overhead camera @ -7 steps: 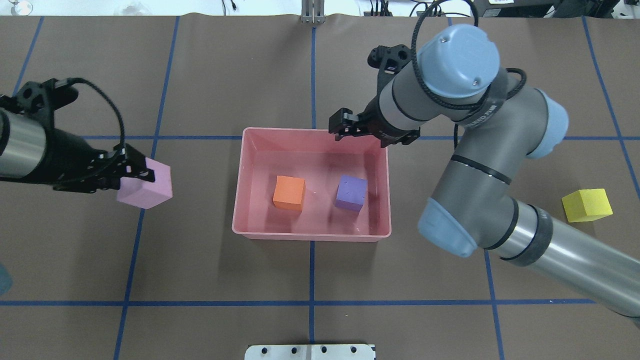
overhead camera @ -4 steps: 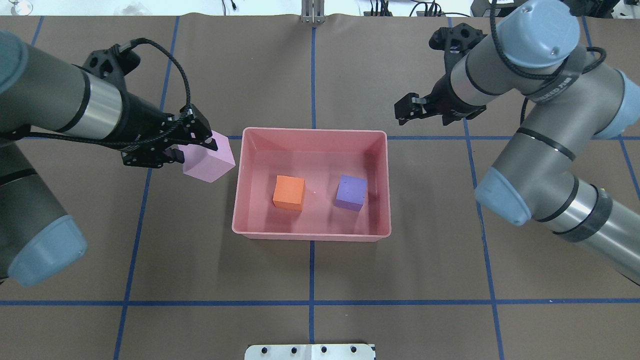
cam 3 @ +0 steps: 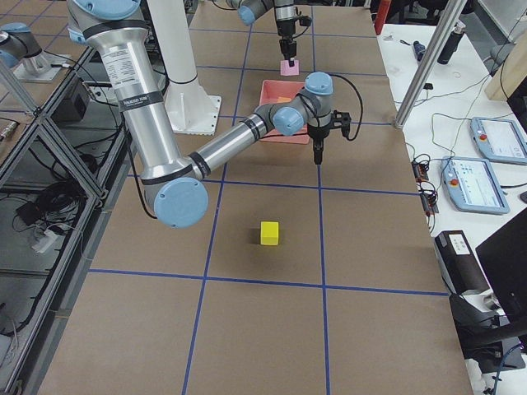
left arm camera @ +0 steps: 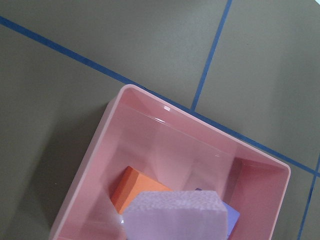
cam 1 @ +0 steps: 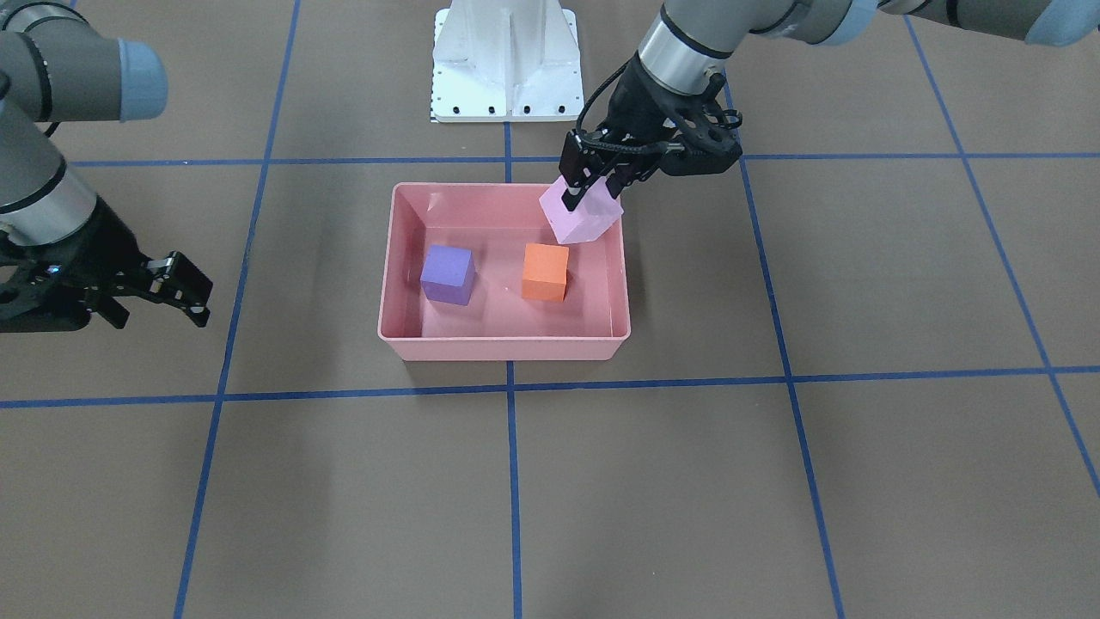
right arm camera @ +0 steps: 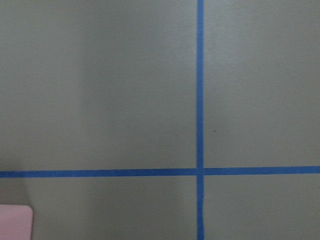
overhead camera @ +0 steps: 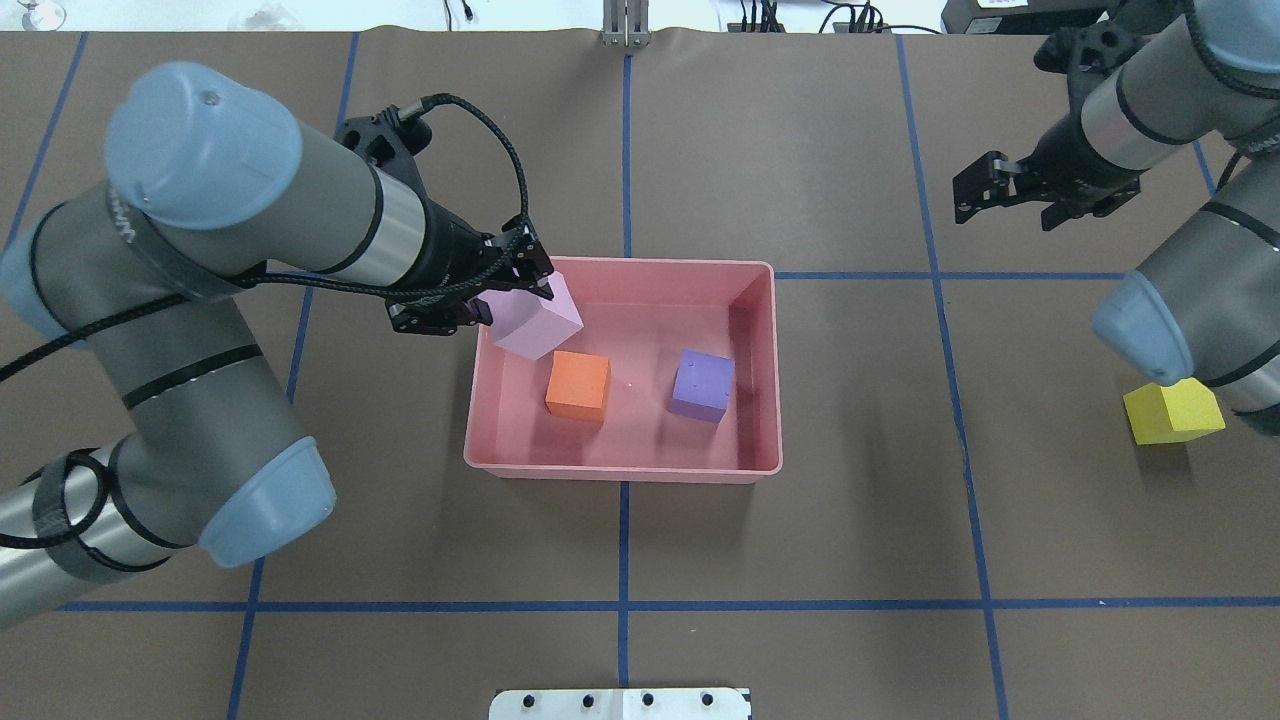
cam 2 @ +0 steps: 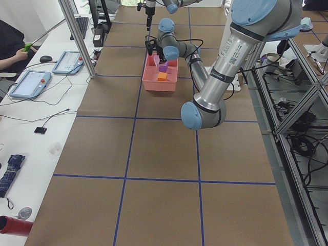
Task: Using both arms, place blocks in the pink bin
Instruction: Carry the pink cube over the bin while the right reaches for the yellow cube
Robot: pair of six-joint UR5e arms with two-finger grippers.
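My left gripper [overhead camera: 505, 295] is shut on the light pink cube [overhead camera: 537, 320] and holds it over the pink bin's [overhead camera: 620, 468] far left corner. The front view shows the same gripper [cam 1: 593, 191], cube [cam 1: 581, 217] and bin [cam 1: 503, 348]. The orange cube [overhead camera: 578, 385] and the purple cube [overhead camera: 702, 385] lie inside the bin. The yellow cube [overhead camera: 1172, 412] sits on the table at the right, partly behind my right arm's elbow. My right gripper [overhead camera: 975, 192] is open and empty, far right of the bin, and it also shows in the front view [cam 1: 191, 291].
The white metal base [cam 1: 504, 60] stands behind the bin on the robot's side. Blue tape lines cross the brown table cover. The right wrist view shows only table and a bin corner [right arm camera: 15, 222]. Operator desks with tablets [cam 2: 31, 82] lie beyond the far edge.
My left arm carried the light pink cube rightward from the left of the table to over the bin's corner. My right gripper moved away from the bin to the far right.
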